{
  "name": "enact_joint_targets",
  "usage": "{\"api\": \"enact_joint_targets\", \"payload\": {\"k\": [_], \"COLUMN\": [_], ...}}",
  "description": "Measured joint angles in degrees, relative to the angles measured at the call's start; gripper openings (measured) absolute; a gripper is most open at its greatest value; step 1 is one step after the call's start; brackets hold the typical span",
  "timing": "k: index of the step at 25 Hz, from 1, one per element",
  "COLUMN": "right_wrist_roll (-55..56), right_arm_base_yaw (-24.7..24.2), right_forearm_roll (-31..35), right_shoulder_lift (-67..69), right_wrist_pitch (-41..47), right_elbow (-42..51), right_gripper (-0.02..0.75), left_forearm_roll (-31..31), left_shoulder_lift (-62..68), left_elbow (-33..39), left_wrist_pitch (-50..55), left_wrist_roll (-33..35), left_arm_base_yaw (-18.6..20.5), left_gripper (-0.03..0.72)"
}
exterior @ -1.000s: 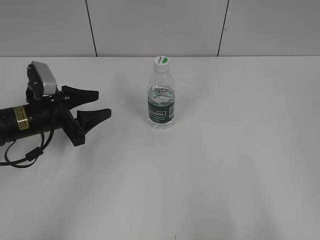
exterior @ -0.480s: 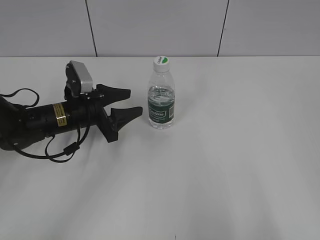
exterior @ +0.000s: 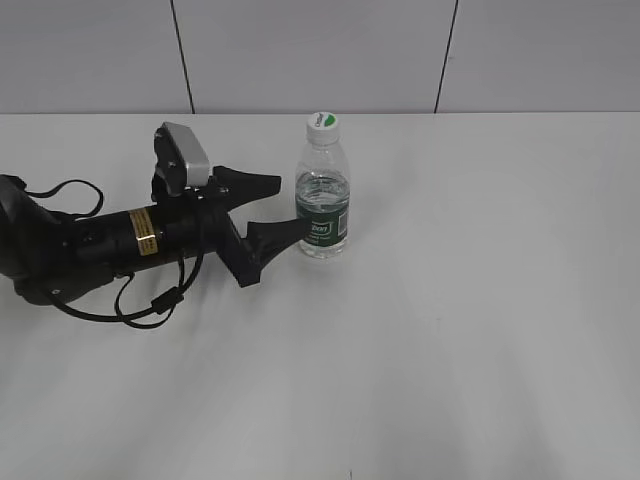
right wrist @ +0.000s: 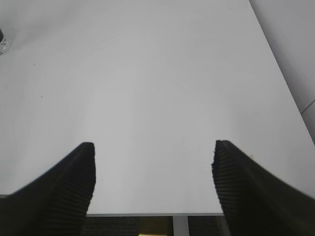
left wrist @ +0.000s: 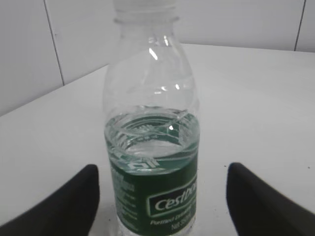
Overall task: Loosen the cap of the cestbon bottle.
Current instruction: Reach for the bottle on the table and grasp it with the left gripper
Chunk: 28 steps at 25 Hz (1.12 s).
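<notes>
We are seeing the cestbon bottle standing upright at upper centre of the white table, cap sitting on; left gripper lying left of it, jaws gaping, fingertips flanking the label without touching; right gripper spreading wide over bare table, holding nothing

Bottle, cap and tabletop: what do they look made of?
Bottle: clear thin plastic, glossy; water shows through above a dark green printed label. Cap: white opaque plastic, likely moulded. Tabletop: smooth matte white, probably laminate; cannot tell for sure.
</notes>
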Motion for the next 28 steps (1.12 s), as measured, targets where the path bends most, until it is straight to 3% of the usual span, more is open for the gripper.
{"api": "enact_joint_targets", "payload": {"k": [2,5,22,28], "right_wrist_roll": [0.00,0.00,0.00,0.00], "right_arm_base_yaw": [0.00,0.00,0.00,0.00], "right_forearm_roll": [0.00,0.00,0.00,0.00], "right_shoulder_lift": [0.00,0.00,0.00,0.00], "right_wrist_pitch": [0.00,0.00,0.00,0.00], "right_elbow": [0.00,0.00,0.00,0.00], "right_gripper": [0.564,0.564,0.564,0.564], "left_forearm_roll": [-1.67,-4.33,-6.50,-6.90], "left_shoulder_lift": [0.00,0.00,4.14,4.14], "left_elbow": [0.00,0.00,-2.51,-5.17], "left_wrist_pitch": [0.00,0.80,0.78,4.56], "left_wrist_roll": [-0.05,-0.05,-0.16,-0.22], "left_arm_base_yaw": [-0.46,-0.98,-2.28,-5.08], "left_gripper": [0.568,0.608,0.594,0.593]}}
